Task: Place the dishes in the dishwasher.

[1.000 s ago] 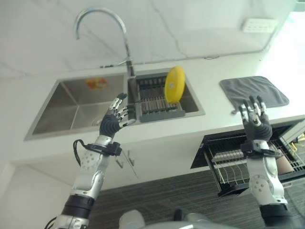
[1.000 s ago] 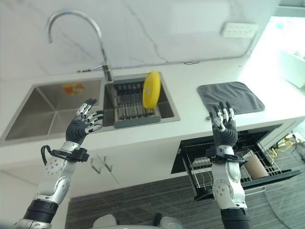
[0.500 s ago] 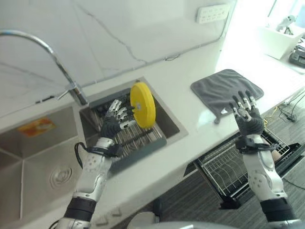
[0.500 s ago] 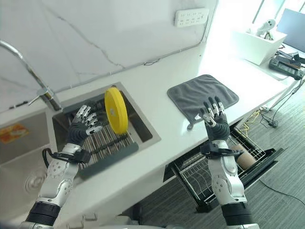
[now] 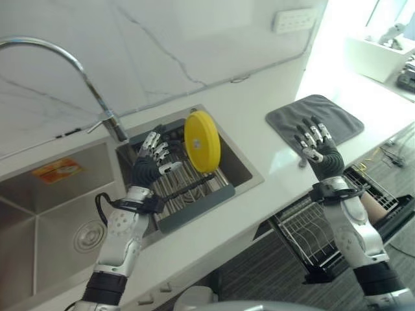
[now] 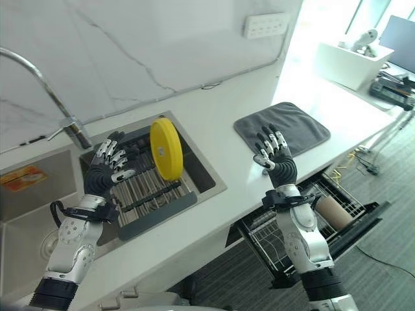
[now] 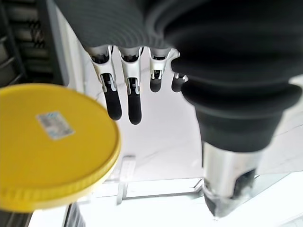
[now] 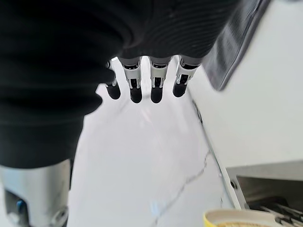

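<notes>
Yellow plate [image 5: 201, 140] upright in sink rack [image 5: 194, 194] (faucet [image 5: 110, 120] behind); left hand [image 5: 153, 162] beside, right hand [image 5: 318, 150] both spread, empty

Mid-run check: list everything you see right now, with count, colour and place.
Round yellow plate: one, yellow, upright in the sink rack.
Slatted dish rack: one, dark grey, in the right sink basin.
Steel double sink: one, silver, set in the white counter.
Curved tap: one, chrome, behind the sink.
Folded cloth: one, grey, on the counter.
Wall socket strip: one, white, on the backsplash.
Dishwasher wire rack: one, pulled out below the counter.
Left hand: open, beside the plate.
Right hand: open, above the counter edge.
</notes>
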